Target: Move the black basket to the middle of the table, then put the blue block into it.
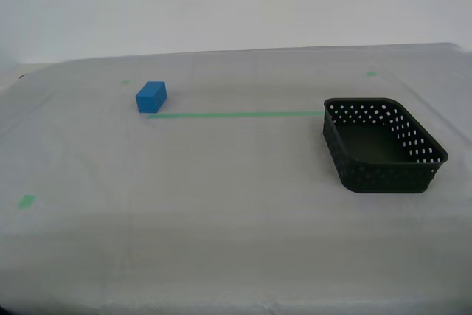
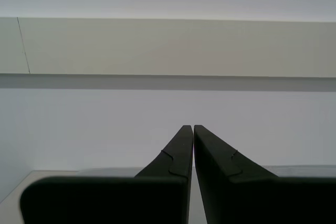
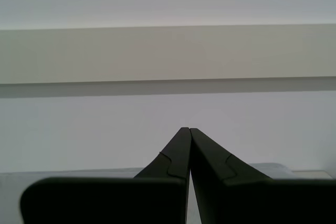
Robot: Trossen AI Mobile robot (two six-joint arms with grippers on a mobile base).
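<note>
The black basket [image 1: 383, 144] stands upright and empty at the exterior view's right, on the table [image 1: 221, 204]. The blue block [image 1: 151, 97] lies far from it at the exterior view's left, just behind the end of the green tape line [image 1: 236, 115]. No arm shows in the exterior view. My first gripper [image 3: 185, 130] is shut on nothing and points at a pale wall above the table's far edge. My second gripper [image 2: 189, 128] is shut on nothing and points at the same kind of wall. Neither wrist view shows the basket or the block.
Small green tape marks sit on the cloth at the near left [image 1: 26, 201], behind the block [image 1: 124, 82] and at the far right [image 1: 371, 74]. The table's far edge [image 1: 243, 51] runs along a white wall.
</note>
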